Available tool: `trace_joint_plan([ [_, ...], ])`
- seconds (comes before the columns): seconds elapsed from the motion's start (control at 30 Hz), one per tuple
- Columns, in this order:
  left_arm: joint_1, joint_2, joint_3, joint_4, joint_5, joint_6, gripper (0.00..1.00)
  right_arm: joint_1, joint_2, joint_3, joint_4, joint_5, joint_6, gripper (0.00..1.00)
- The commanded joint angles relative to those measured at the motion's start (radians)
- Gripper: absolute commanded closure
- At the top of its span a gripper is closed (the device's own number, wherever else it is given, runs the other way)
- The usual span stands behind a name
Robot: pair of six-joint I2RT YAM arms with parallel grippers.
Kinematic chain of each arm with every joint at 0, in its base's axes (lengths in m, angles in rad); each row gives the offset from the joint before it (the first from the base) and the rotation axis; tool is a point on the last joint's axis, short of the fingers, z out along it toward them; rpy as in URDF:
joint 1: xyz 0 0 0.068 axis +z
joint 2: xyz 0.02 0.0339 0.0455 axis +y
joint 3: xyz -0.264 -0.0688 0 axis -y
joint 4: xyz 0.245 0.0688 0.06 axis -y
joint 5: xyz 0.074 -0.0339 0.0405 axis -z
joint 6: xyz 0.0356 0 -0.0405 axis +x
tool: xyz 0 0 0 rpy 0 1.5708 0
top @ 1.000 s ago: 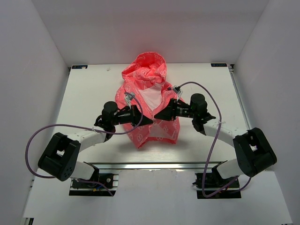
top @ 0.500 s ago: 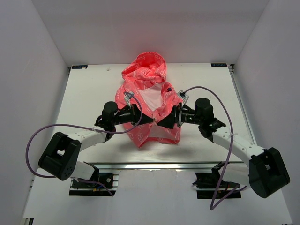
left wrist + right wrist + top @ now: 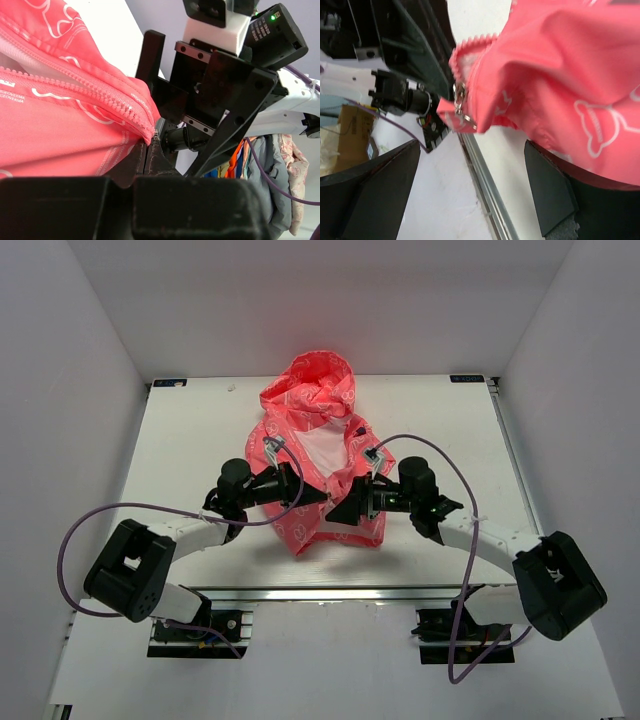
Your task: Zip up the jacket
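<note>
Jacket (image 3: pixel 290 430), coral-pink with white print, child-size, hooded. Lay on the white table (image 3: pixel 190 440) just ahead of both grippers' tips, front partly open over the white lining (image 3: pixel 322 447). Reached away from the fingers to the hood (image 3: pixel 318 378) at the far end; kept the hem on the near side, toward the arm bases.

Left gripper (image 3: pixel 320 499). Held with jaws pressed together, clamped on the jacket's lower front corner. Pinched the fabric at the bottom end of the zipper teeth (image 3: pixel 100 100), seen from the left wrist running off from the fingertips toward the collar. Stood exactly as in both earlier frames; no shift noted.

Right gripper (image 3: pixel 333 515). Held with fingers (image 3: pixel 375 195) spread wide, touching nothing. Framed the metal zipper pull (image 3: pixel 461 107) at the jacket's edge, ahead of and between the two fingers, clear of each. Pointed almost nose to nose at the left gripper's tip, slightly to its near side.

Changes. One second before: was set at the zipper edge a little farther up, close against the left gripper's tip. Half a second before: had drawn back to the right, arm swung outward. Since then: brought in again, arm folded inward, tip close beside the left gripper. Left the jacket in the same place throughout.
</note>
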Motion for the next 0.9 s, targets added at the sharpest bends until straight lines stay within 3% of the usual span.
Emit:
trace_joint_plan([
  [0.0, -0.005, 0.000, -0.004, 0.047, 0.010, -0.006, 1.00, 0.003, 0.023, 0.027, 0.172, 0.022, 0.054, 0.11],
  [0.1, -0.005, 0.000, 0.003, 0.038, 0.007, 0.002, 1.00, 0.003, 0.046, 0.033, 0.221, 0.006, 0.077, 0.15],
  [0.6, -0.005, 0.000, 0.013, -0.020, -0.036, 0.042, 1.00, 0.005, 0.088, 0.032, 0.287, -0.065, 0.169, 0.54],
  [0.87, -0.005, -0.003, 0.017, -0.016, -0.027, 0.043, 1.00, 0.005, 0.091, 0.035, 0.280, -0.048, 0.169, 0.62],
])
